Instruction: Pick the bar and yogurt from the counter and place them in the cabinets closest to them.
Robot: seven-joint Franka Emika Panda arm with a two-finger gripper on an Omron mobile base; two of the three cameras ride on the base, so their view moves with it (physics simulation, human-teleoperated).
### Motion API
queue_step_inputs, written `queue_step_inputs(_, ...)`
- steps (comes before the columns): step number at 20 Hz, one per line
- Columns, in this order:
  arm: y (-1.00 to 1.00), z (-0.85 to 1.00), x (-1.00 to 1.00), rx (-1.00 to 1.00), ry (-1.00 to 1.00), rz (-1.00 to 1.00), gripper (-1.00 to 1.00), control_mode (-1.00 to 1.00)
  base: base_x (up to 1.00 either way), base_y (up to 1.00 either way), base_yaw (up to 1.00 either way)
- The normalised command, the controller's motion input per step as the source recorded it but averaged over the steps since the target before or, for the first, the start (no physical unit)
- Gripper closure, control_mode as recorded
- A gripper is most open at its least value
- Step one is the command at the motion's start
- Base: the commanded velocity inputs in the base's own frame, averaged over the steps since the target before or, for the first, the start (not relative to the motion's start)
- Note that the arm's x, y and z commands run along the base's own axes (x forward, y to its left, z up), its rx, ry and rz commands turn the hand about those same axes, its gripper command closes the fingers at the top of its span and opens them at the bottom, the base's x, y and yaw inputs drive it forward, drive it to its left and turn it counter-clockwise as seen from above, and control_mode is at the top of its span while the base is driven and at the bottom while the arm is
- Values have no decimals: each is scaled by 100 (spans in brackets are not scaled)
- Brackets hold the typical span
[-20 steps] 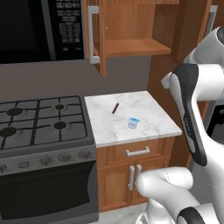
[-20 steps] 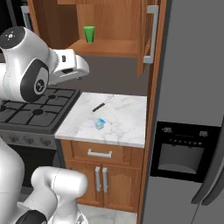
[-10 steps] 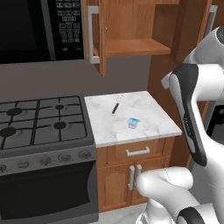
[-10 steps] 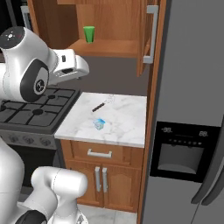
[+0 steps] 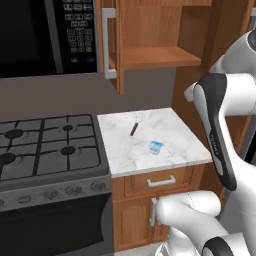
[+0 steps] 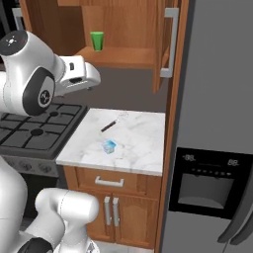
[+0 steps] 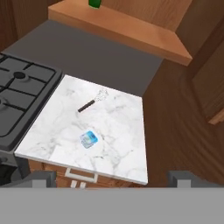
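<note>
The yogurt (image 5: 155, 147) (image 6: 109, 147) (image 7: 89, 139), a tiny pale blue and white cup, stands near the front of the white marble counter (image 5: 175, 131) (image 6: 142, 141) (image 7: 124, 127). The bar is out of view. Above the counter, the wooden cabinets (image 5: 156, 56) (image 6: 126, 53) (image 7: 131, 31) have their doors swung open, showing a plain shelf. My gripper (image 7: 113, 180) is open and holds nothing. It hovers high in front of the counter and looks down on the yogurt.
A thin dark stick (image 5: 134, 129) (image 6: 109, 125) (image 7: 86, 106) lies behind the yogurt. A green cup (image 6: 97, 40) (image 7: 94, 3) stands on the cabinet shelf. A gas stove (image 5: 45, 145) (image 6: 29, 133) adjoins the counter's left, under a microwave (image 5: 45, 35). A grey fridge (image 6: 217, 123) stands on the right.
</note>
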Motion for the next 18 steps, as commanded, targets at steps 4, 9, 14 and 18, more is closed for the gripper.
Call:
queue_step_inputs(4, 0, 0, 0, 0, 0, 0, -100, 100, 35, -4, 0)
queue_step_inputs(9, 0, 0, 0, 0, 0, 0, -100, 100, 21, -2, 0)
queue_step_inputs(14, 0, 0, 0, 0, 0, 0, -100, -100, 0, 0, 0)
queue_step_inputs(18, 0, -5, 0, 0, 0, 0, -100, -100, 0, 0, 0)
